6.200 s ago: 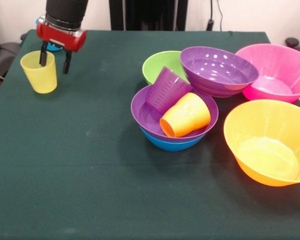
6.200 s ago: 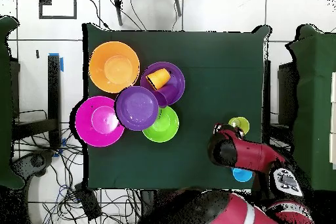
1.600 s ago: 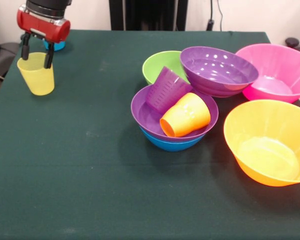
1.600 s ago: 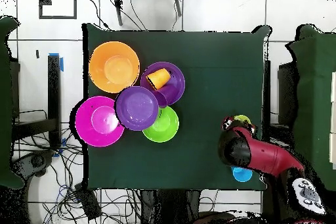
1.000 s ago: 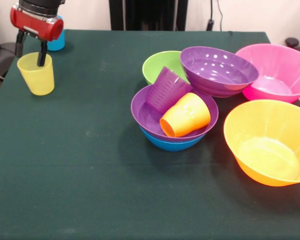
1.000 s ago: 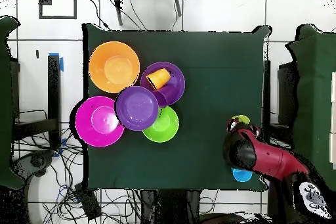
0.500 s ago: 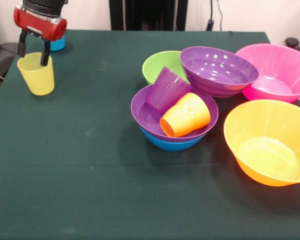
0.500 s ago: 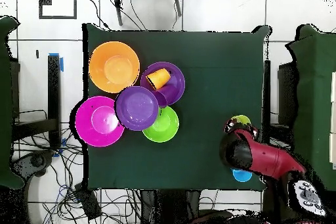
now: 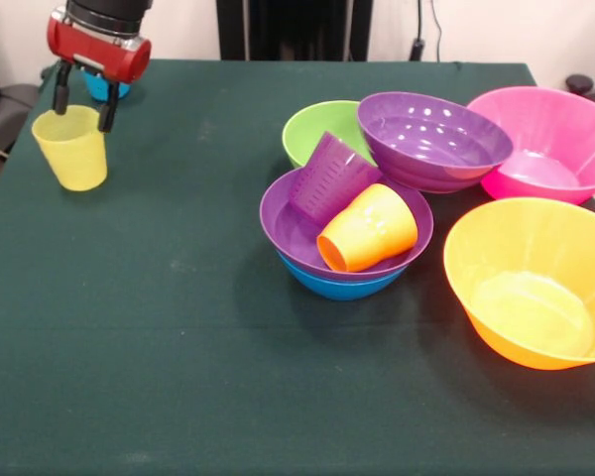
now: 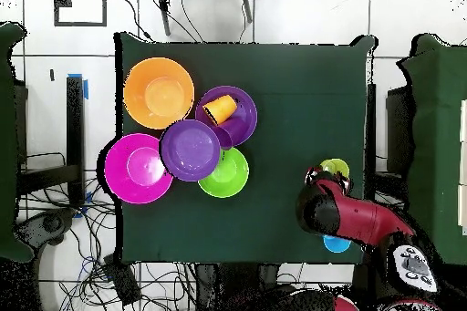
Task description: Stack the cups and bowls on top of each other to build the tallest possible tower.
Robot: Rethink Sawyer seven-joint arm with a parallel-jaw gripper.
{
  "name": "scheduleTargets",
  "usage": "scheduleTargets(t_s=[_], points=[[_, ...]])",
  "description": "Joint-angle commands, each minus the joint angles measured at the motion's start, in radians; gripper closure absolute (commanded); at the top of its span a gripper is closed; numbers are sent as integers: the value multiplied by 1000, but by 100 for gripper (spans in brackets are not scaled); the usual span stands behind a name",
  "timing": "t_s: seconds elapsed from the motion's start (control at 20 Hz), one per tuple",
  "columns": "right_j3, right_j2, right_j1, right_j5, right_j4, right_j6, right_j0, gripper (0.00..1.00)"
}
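My gripper is open at the table's far left in the front view, just above and behind the rim of the upright yellow cup, and holds nothing. The blue cup stands behind it, mostly hidden. The tower is a blue bowl with a purple bowl nested in it. A purple cup and an orange cup lie tipped inside. A second purple bowl leans on the green bowl. In the overhead view the arm covers the gripper beside the yellow cup.
A pink bowl sits at the far right and an orange bowl at the near right, both upright. In the overhead view, the orange bowl and pink bowl are at the left, and the blue cup near the bottom edge.
The gripper has shifted right in the front view and slightly back. Its finger that hung inside the yellow cup is now at the cup's right edge. The cup has barely moved.
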Motion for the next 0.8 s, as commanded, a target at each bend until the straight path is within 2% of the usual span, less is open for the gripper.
scheduleTargets(t_s=[0.05,0.1,0.2,0.3,0.45,0.55,0.8], points=[[2,98,57,-32,12,133,19,0],[-16,64,68,-9,10,119,51,0],[-33,20,87,-27,16,125,84,0],[-14,43,83,-29,27,140,60,0],[40,164,52,-4,14,130,-37,0],[50,208,51,2,2,118,-69,0],[46,207,41,-8,-5,114,-74,0]])
